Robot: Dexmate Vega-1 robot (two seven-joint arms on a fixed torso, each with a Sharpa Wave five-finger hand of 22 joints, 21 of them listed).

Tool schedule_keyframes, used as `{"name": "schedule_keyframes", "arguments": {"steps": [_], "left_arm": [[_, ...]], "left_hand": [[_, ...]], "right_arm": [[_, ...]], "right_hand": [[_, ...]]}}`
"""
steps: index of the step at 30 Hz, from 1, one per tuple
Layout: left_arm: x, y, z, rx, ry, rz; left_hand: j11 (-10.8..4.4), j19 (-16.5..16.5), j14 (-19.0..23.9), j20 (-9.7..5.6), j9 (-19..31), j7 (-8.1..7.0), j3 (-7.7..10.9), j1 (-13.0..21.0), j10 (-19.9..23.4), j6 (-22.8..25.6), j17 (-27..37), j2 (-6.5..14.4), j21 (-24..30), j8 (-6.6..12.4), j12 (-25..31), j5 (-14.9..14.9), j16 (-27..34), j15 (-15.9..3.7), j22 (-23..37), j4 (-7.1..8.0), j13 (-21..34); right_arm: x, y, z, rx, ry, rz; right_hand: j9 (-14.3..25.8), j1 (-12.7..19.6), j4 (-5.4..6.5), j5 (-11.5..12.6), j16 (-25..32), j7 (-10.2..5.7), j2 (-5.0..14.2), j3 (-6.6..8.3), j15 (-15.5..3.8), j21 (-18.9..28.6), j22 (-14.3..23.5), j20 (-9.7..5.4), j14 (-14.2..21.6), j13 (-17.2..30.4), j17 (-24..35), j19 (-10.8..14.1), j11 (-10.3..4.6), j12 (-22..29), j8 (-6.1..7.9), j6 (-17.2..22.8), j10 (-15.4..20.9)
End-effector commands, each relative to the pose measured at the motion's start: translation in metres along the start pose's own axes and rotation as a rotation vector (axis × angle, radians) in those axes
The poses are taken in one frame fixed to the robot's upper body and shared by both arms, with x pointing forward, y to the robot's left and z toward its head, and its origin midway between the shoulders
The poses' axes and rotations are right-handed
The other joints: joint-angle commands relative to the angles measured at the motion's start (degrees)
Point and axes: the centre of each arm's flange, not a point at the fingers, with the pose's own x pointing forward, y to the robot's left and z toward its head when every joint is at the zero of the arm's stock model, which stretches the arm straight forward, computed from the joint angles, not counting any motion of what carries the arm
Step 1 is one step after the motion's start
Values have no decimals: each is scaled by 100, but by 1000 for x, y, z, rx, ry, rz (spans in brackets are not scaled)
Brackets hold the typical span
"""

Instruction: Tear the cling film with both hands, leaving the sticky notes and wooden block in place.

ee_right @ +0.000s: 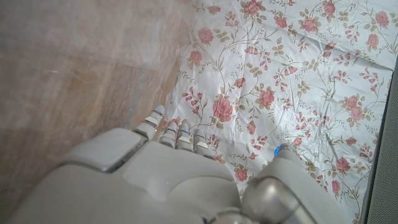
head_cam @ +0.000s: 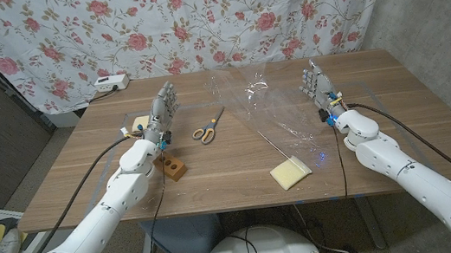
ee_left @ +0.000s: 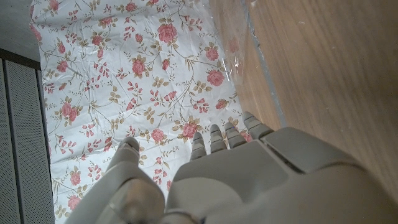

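In the head view the cling film (head_cam: pixel 272 112) lies as a loose, crinkled clear sheet on the table (head_cam: pixel 401 134), between the two hands and closer to the right hand (head_cam: pixel 318 86), its near edge trailing toward the sticky notes (head_cam: pixel 290 171); both hands stand raised with fingers apart and hold nothing; the left hand (head_cam: pixel 162 110) is well apart from the film, with the scissors (head_cam: pixel 207 129) between them and the wooden block (head_cam: pixel 172 166) just behind its wrist; the film looks feather-light, soft and clingy, likely to slip, bunch and stick to itself, so I judge each hand should pinch an edge, one on either side, and pull apart; the pad and block should be left alone. In the left wrist view the left hand (ee_left: pixel 224 180) shows its palm, fingers extended and empty, with the film's glossy edge (ee_left: pixel 233 46) beyond the fingertips, not touching. In the right wrist view the right hand (ee_right: pixel 168 174) is likewise spread and empty; a faint sheen on the wood ahead may be film, though I cannot tell.
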Motion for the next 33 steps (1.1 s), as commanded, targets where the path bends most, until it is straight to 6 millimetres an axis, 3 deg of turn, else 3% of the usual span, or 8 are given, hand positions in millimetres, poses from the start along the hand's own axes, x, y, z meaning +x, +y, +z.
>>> {"name": "schedule_keyframes", "arguments": {"steps": [1, 11, 19, 26, 33], "left_arm": [[-1, 1, -5, 3, 9, -10], [-4, 0, 6, 28, -40, -2], [-8, -6, 13, 184, -49, -11], [-15, -14, 20, 262, -74, 27], [-21, -20, 26, 220, -101, 60]], "left_hand": [[-40, -9, -47, 66, 19, -39, 43, 64, -12, -12, 27, 5, 33, 32, 39, 40, 32, 19, 15, 7, 15], [-20, -69, -122, 84, 18, -38, 53, 86, 4, 12, 27, 23, 16, 37, 45, 34, 9, 33, 15, -17, 12], [75, -216, -342, 57, 19, -12, 69, 126, -75, -46, 26, 49, -17, 13, 16, 26, -33, 153, 15, -59, 6], [50, -253, -399, 45, 18, -14, 73, 143, -53, -77, 25, 56, -18, 4, 27, 23, -33, 147, 14, -75, 4], [7, -254, -382, 48, 19, -6, 77, 164, 46, -63, 24, 60, -4, 14, 67, 20, -5, 140, 13, -98, 3]], "right_arm": [[-6, 8, 3, -64, 24, -1], [-10, 11, 9, -70, 27, -4], [-10, 8, 17, -82, 17, -4], [-12, 3, 24, -89, -3, 18], [-16, -4, 22, -62, -8, 20]], "right_hand": [[14, 53, -2, 38, 24, 41, 15, 36, -7, 13, 29, 36, -47, 9, 2, -8, 66, 24, 34, -17, 0], [14, 63, -8, 36, 25, 38, 41, 43, 2, -7, 29, 36, -60, 6, -26, -11, 45, 16, 30, -33, -2], [14, 77, -17, 34, 25, 23, 74, 54, -6, -33, 30, 51, -77, 3, -56, -25, 51, 5, 26, -50, -7], [13, 87, -23, 32, 23, 20, 93, 60, -12, -50, 31, 59, -92, 1, -78, -36, 50, -10, 20, -71, -32], [13, 105, -36, 27, 23, 25, 124, 69, -14, -78, 32, 61, -118, -2, -116, -52, 50, -24, 20, -86, -48]]}}
